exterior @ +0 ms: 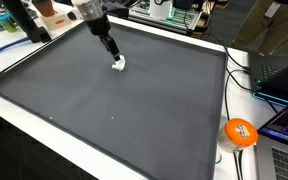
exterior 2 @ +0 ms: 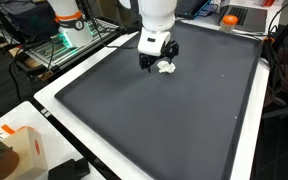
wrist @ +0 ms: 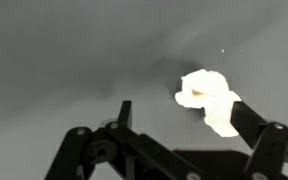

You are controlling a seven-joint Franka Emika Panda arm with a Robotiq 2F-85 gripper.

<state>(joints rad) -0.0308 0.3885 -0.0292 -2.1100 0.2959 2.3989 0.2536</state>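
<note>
Now your gripper hangs low over the far part of the mat, jaws spread wide and grasping nothing. One lump lies on the mat right by it: small, white, soft-looking and crumpled, with an uneven, folded outline. In the wrist view you see two thin black fingers. The lump sits within their spread, hard by one finger and well apart from the other; whether it touches that finger, you cannot tell. The mat is a single sheet, dark grey, matte and flat, rectangular, with a slim darker rim and a few pale specks. Off the mat, beside its edge, rests one clear jar with a round, glossy orange lid with white markings.
</note>
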